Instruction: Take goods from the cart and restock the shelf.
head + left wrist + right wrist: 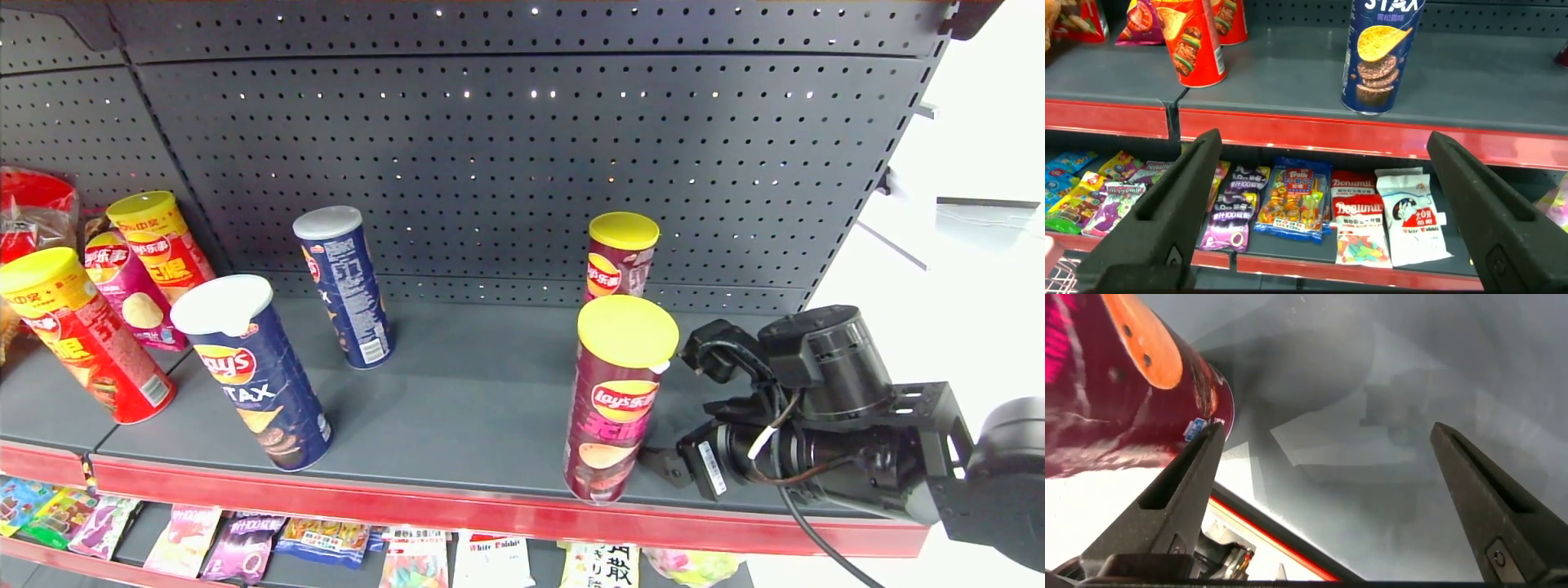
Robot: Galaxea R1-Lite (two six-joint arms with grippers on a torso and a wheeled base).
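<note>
Right, head view first: a grey metal shelf (457, 392) w/ red front lip and dark pegboard back. Near the front edge, on the robot's right, stands a maroon cardboard chip can with yellow lid (618, 408), upright. Behind it, at the back panel, is a second maroon can (621, 260), same yellow lid. Mid-shelf there's a navy chip can with grey lid (347, 290) towards the back and a navy chip can with white lid (253, 376) nearer the front. Far left are red cans with yellow lids (82, 343), w/ a pink one btwn them. The right arm (824, 425) lies low at shelf level, just beside the front maroon can, on its right. One level down are flat snack packets (326, 543).

Left wrist view: the left gripper (1323, 139) has its fingers wide apart, nothing btwn them. It hangs in front of the red lip, w/ the white-lidded navy can and a red can above and packets below.

Right wrist view: the right gripper (1328, 429) has its fingers spread and holds nothing. The front maroon can's base sits at one fingertip, mostly on that finger's outer side; can't tell if they touch. Grey shelf top lies beyond.
</note>
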